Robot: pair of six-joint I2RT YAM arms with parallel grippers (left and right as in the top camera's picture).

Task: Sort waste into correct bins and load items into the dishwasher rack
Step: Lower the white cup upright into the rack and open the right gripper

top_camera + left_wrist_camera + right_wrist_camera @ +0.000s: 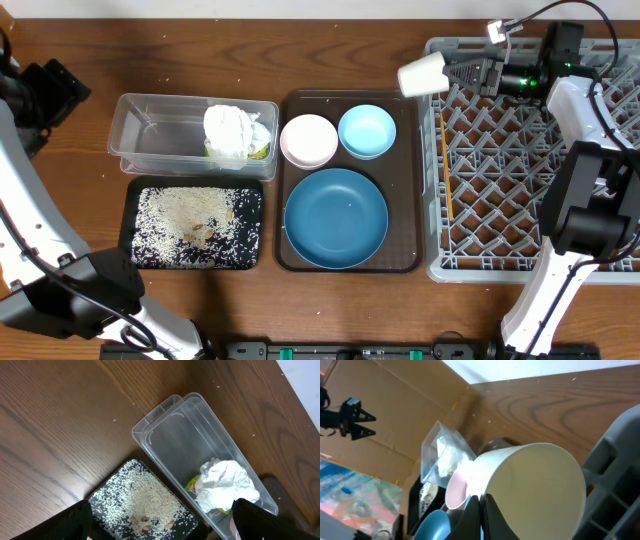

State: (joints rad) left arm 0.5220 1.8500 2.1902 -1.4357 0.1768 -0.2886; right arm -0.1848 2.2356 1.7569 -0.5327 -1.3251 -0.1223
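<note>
A: pincers?
B: right pincer (480, 510) clamped on smooth cream cup (535, 490) rim, at grey lattice rack (520, 210) far-left corner. left pincer (160, 529) apart, empty.
A: bins?
B: clear tub (140, 125): crumpled napkin (235, 130), wrapper (262, 152). black tray (131, 255): rice (190, 225). brown tray (405, 240): round blue plate (335, 218), dish (367, 131), pink bowl (309, 140).

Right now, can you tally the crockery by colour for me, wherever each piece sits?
Blue: 2, the large dark-blue round plate and the small light-blue round dish
Pinkish-white: 1, the small pinkish-white round bowl
Cream: 1, the cream tapered cup
Total: 4
</note>
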